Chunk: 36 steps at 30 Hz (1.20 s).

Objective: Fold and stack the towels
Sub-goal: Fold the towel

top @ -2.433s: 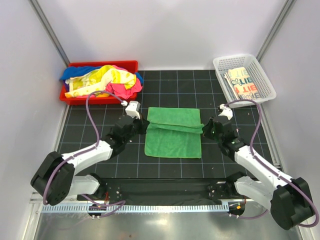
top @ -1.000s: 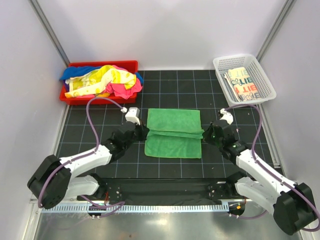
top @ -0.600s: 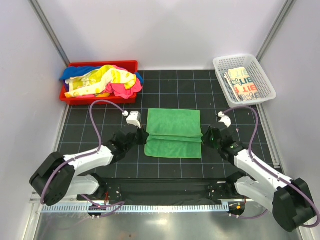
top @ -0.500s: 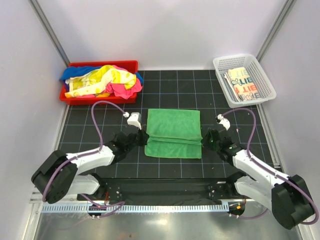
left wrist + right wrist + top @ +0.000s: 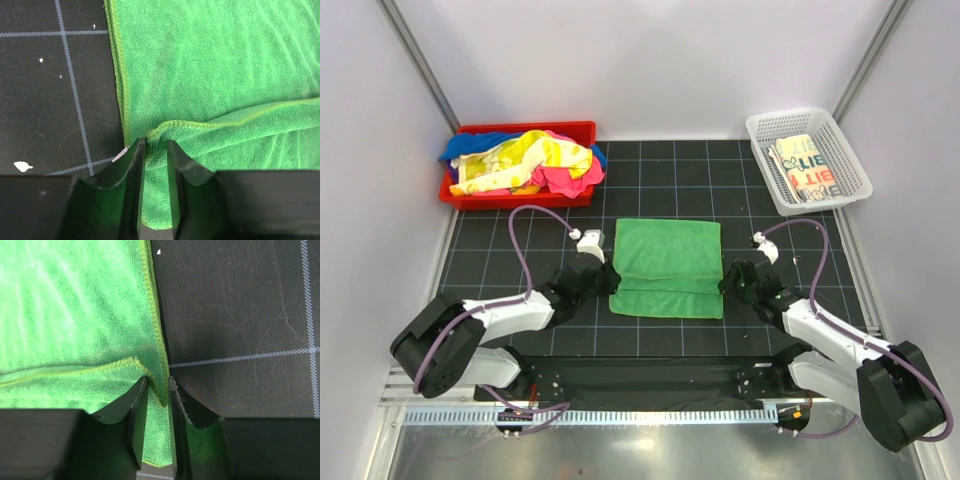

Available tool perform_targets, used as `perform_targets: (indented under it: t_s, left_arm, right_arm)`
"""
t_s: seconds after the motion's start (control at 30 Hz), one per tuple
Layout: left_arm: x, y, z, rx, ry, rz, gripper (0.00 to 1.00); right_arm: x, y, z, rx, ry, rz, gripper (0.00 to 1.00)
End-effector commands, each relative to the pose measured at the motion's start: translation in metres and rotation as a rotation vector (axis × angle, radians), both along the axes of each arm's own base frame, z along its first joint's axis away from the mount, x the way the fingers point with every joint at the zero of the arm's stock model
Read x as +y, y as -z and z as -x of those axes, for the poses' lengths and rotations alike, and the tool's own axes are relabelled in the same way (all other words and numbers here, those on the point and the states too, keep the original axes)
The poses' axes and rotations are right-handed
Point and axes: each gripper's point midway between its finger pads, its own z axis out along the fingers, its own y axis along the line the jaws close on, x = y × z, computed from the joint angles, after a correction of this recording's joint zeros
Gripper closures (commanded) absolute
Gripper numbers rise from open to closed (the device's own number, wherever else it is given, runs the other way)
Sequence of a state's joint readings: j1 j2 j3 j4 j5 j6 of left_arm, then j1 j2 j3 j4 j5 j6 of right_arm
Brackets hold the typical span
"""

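A plain green towel (image 5: 668, 255) lies flat in the middle of the black mat, its far part folded over toward me. My left gripper (image 5: 613, 279) is opening at the left corner of the folded green towel layer (image 5: 210, 75), low over the mat. My right gripper (image 5: 725, 281) is opening at the right corner of the same layer (image 5: 75, 315). In the wrist views the left gripper (image 5: 155, 146) and right gripper (image 5: 159, 386) each stand partly open around a green hem. A pile of yellow, pink and blue towels (image 5: 525, 160) fills the red tray. A folded cream lettered towel (image 5: 805, 168) lies in the basket.
The red tray (image 5: 520, 130) stands at the back left. The white mesh basket (image 5: 760, 125) stands at the back right. The black gridded mat (image 5: 500, 240) shows around the green towel. Grey walls close in both sides.
Both grippers have moved toward the near edge, drawing the towel's folded edge with them. The fold line now sits closer to the towel's near hem.
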State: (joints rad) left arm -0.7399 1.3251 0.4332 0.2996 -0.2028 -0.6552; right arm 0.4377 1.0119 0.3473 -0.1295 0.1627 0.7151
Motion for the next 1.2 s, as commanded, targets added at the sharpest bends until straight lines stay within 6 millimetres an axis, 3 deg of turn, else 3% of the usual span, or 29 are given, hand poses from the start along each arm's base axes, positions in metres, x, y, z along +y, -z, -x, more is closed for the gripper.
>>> perform_targets:
  t_s: [0.0,0.17,0.4,0.5,0.6,0.63,0.67,0.73,0.77,0.8,0.87,0.9,1.03,1.17]
  left_arm:
    - [0.0,-0.009,-0.003,-0.024,-0.026,0.018,0.72]
    - [0.003,-0.019,0.004,-0.003,-0.017,0.008,0.66]
    - [0.004,-0.058,0.009,-0.025,0.004,0.025,0.66]
    - [-0.002,-0.075,-0.003,-0.054,-0.01,0.031,0.64]
    - [-0.012,-0.084,-0.026,-0.079,-0.029,-0.01,0.64]
    - [-0.012,-0.075,-0.028,-0.05,-0.023,-0.058,0.64]
    - [-0.022,-0.079,-0.04,-0.045,-0.022,-0.071,0.64]
    - [-0.028,-0.073,-0.048,-0.029,-0.02,-0.105,0.64]
    - [-0.028,-0.058,-0.052,0.003,-0.024,-0.146,0.64]
    - [-0.034,-0.065,-0.06,-0.004,-0.03,-0.147,0.64]
    - [-0.038,-0.048,-0.063,0.041,-0.025,-0.186,0.65]
    - [-0.043,-0.051,-0.067,0.046,-0.018,-0.183,0.65]
    - [-0.043,-0.024,-0.06,0.141,-0.016,-0.227,0.65]
    - [-0.04,-0.006,-0.048,0.204,-0.019,-0.225,0.65]
  right_arm:
    - [0.003,-0.013,-0.007,-0.046,0.009,-0.024,0.68]
    - [0.002,-0.02,-0.005,-0.057,0.01,-0.026,0.63]
    - [-0.001,-0.047,-0.003,-0.106,0.008,-0.035,0.62]
    - [-0.001,-0.057,-0.009,-0.132,0.017,-0.037,0.62]
    - [0.003,-0.064,-0.022,-0.139,0.021,-0.023,0.62]
    - [0.003,-0.057,-0.026,-0.113,0.018,-0.002,0.62]
    - [0.007,-0.064,-0.034,-0.128,0.017,-0.005,0.62]
    - [0.012,-0.061,-0.042,-0.112,0.003,0.006,0.62]
    - [0.013,-0.05,-0.046,-0.079,-0.002,0.027,0.62]
    - [0.017,-0.052,-0.052,-0.079,-0.005,0.025,0.62]
    - [0.023,-0.04,-0.058,-0.047,-0.016,0.028,0.62]
    - [0.024,-0.037,-0.059,-0.039,-0.02,0.028,0.62]
    - [0.028,-0.022,-0.058,-0.003,-0.03,0.036,0.62]
    - [0.029,-0.021,-0.055,0.003,-0.038,0.041,0.62]
